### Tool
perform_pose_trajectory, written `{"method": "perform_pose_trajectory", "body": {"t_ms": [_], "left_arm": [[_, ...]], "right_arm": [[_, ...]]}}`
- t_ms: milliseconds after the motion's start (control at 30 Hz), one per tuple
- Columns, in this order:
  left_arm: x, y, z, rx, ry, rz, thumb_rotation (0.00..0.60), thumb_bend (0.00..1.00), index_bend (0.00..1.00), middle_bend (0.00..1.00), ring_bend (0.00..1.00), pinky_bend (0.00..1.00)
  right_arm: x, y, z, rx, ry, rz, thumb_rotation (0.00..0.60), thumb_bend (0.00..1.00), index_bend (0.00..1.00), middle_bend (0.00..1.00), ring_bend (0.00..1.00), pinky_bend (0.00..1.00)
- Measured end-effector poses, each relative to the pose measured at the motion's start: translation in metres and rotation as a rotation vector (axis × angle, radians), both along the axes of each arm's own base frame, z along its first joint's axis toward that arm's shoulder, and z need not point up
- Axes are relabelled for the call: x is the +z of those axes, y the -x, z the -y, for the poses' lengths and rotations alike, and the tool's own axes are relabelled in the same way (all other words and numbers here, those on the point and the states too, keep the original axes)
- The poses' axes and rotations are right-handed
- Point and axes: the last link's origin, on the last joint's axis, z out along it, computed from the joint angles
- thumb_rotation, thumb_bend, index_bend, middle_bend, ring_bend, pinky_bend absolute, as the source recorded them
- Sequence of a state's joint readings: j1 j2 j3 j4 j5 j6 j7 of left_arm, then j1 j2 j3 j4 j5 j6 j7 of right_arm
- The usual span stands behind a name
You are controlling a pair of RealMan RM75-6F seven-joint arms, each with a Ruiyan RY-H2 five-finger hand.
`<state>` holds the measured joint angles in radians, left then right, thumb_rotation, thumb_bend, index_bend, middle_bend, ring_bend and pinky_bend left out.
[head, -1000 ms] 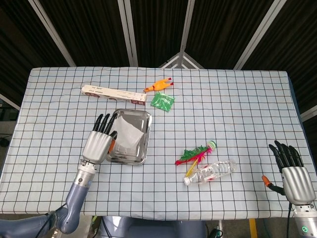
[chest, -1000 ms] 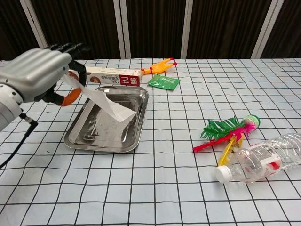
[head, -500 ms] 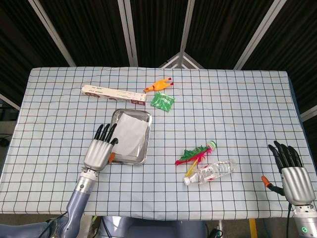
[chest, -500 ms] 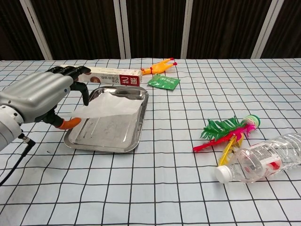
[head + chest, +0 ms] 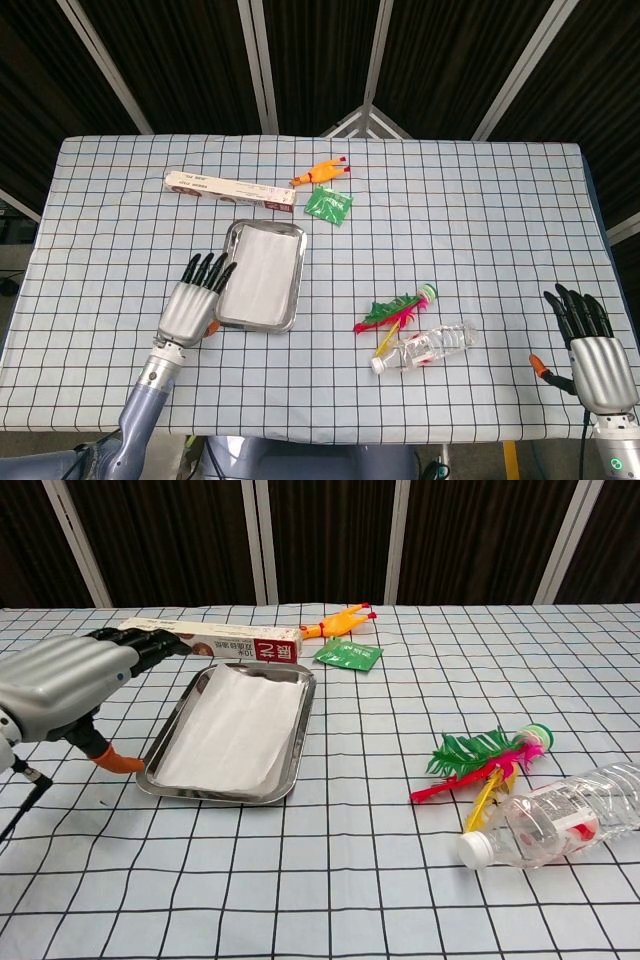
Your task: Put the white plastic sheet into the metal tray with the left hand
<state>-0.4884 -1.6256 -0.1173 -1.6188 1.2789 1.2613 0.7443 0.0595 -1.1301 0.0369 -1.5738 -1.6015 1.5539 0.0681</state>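
The white plastic sheet (image 5: 258,273) (image 5: 239,726) lies flat inside the metal tray (image 5: 289,318) (image 5: 301,738), covering most of its floor. My left hand (image 5: 190,303) (image 5: 66,684) hovers just left of the tray with its fingers spread and nothing in it. At the table's near right corner, my right hand (image 5: 591,352) hovers with its fingers extended, holding nothing; it shows only in the head view.
A long carton (image 5: 230,189) (image 5: 220,639) lies behind the tray. A rubber chicken (image 5: 320,171) (image 5: 338,619) and a green packet (image 5: 328,205) (image 5: 348,656) sit further back. A feathered toy (image 5: 396,309) (image 5: 484,757) and a clear bottle (image 5: 424,347) (image 5: 556,818) lie to the right.
The left hand let go of the sheet, which dropped flat into the tray. The hand then drew back to the left and toward the near edge. The right hand stayed put.
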Motion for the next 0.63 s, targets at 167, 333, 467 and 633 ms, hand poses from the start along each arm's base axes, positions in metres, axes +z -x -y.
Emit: {"method": "perform_pose_trajectory", "body": {"t_ms": [167, 333, 467, 633], "left_arm": [[0.022, 0.013, 0.001, 0.018, -0.007, -0.009, 0.6, 0.1, 0.0, 0.0, 0.0, 0.0], [0.062, 0.04, 0.012, 0.06, -0.081, 0.016, 0.6, 0.08, 0.0, 0.0, 0.0, 0.0], [0.1, 0.072, 0.037, 0.1, -0.141, 0.05, 0.6, 0.04, 0.0, 0.0, 0.0, 0.0], [0.125, 0.105, 0.073, 0.137, -0.154, 0.036, 0.6, 0.0, 0.0, 0.0, 0.0, 0.0]], "right_arm": [[0.0, 0.001, 0.0, -0.007, 0.0, -0.006, 0.6, 0.29, 0.0, 0.0, 0.0, 0.04], [0.002, 0.003, 0.0, -0.002, 0.008, -0.034, 0.6, 0.29, 0.0, 0.0, 0.0, 0.04], [0.001, 0.003, 0.0, -0.003, 0.013, -0.046, 0.6, 0.29, 0.0, 0.0, 0.0, 0.04], [0.0, 0.003, -0.001, -0.006, 0.015, -0.056, 0.6, 0.29, 0.0, 0.0, 0.0, 0.04]]}}
